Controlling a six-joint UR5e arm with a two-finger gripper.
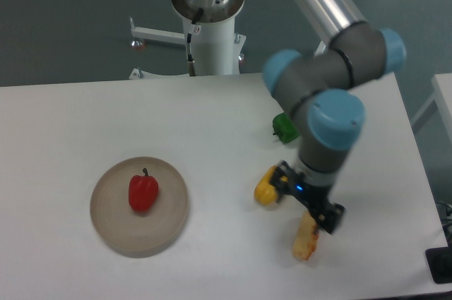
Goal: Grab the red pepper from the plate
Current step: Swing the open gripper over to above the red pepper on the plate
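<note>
The red pepper [143,192] is small and glossy with a short dark stem. It lies near the middle of the round beige plate [113,226] at the left front of the table. My gripper [309,202] hangs under the blue and grey wrist at the right front, well to the right of the plate and far from the red pepper. Its dark body points down at the table, and the fingers are open.
A yellow pepper [266,188] lies just left of the gripper. A pale yellow-orange elongated item [305,238] lies just below it. A green pepper [284,128] sits behind the arm's wrist. The robot base [210,25] stands at the table's back edge.
</note>
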